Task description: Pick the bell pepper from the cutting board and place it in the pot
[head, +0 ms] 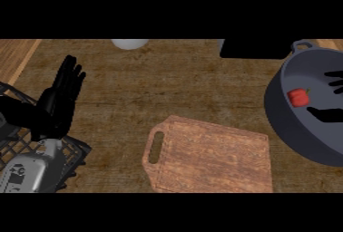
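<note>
**Pepper in the pot**

Our left hand [59, 102] rests open, fingers up. Past the board [214, 158], the pepper [299, 97] lies inside the pot [295, 136]: light, smooth-skinned, likely slippery, best taken round its body. Our right hand [326, 114] hovers beside it, fingers spread apart, holding nothing.

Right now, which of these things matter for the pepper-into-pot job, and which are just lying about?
For the job: bell pepper, already in the pot; cutting board; right hand over the pot.
Lying about: white object at the top; black wire basket; left hand, resting open at the left.
</note>
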Action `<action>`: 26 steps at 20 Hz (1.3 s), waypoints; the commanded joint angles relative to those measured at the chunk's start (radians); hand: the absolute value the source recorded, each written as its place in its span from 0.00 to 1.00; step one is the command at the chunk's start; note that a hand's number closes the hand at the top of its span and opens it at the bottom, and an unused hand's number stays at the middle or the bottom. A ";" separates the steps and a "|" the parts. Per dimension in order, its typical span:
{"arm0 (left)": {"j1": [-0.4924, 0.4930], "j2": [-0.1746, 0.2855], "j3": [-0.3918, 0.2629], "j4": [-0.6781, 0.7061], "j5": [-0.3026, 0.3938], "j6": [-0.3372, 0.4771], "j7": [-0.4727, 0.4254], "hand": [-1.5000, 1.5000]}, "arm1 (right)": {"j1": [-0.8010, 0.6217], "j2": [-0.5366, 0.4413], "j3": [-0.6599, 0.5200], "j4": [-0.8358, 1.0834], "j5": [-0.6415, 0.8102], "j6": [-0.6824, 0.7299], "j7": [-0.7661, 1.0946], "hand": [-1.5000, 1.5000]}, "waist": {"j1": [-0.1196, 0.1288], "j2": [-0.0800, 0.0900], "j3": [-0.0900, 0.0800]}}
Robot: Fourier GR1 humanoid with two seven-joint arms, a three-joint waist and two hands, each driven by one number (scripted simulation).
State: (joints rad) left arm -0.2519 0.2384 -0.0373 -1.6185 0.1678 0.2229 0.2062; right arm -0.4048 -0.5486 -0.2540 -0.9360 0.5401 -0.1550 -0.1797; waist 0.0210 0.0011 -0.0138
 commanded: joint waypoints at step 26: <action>0.049 0.022 0.027 -0.025 -0.031 0.017 -0.001 0.50 | -0.048 -0.303 -0.375 0.610 -0.477 0.596 -0.522 0.00 | 0.002 0.007 0.017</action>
State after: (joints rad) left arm -0.2435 0.2418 -0.0299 -1.6233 0.1635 0.2294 0.2105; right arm -0.4783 -0.8170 -0.6325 -0.4074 0.0487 0.4032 -0.6077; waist 0.0143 0.0091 0.0029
